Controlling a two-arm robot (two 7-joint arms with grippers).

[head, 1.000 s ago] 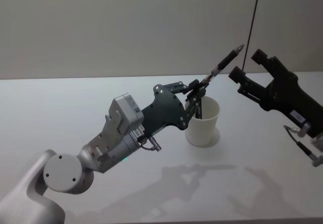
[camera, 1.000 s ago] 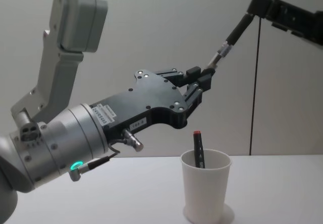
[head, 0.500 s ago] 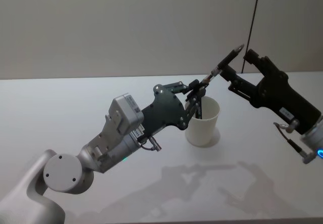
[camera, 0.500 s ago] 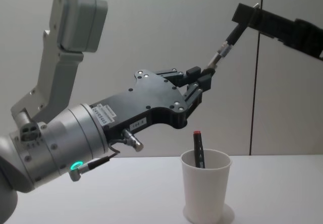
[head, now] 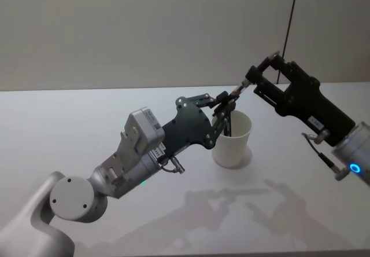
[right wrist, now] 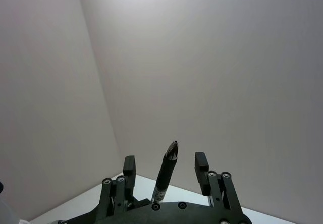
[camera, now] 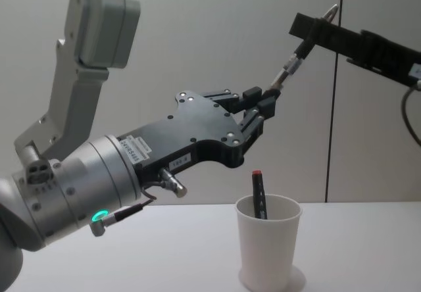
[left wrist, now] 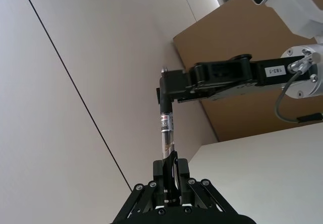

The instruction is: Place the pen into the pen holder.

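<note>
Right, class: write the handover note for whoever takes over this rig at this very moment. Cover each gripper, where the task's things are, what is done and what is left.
Left gripper: shut on the lower end of the pen, holding it tilted in the air above the pen holder.
Right gripper: open, its fingers on either side of the pen's upper end, not closed on it.
Pen holder: upright on the table, with a red-capped marker already standing in it.
Done: pen lifted, right gripper brought to it.
Left: likely close the right gripper, release the left, then lower the pen into the holder.
</note>
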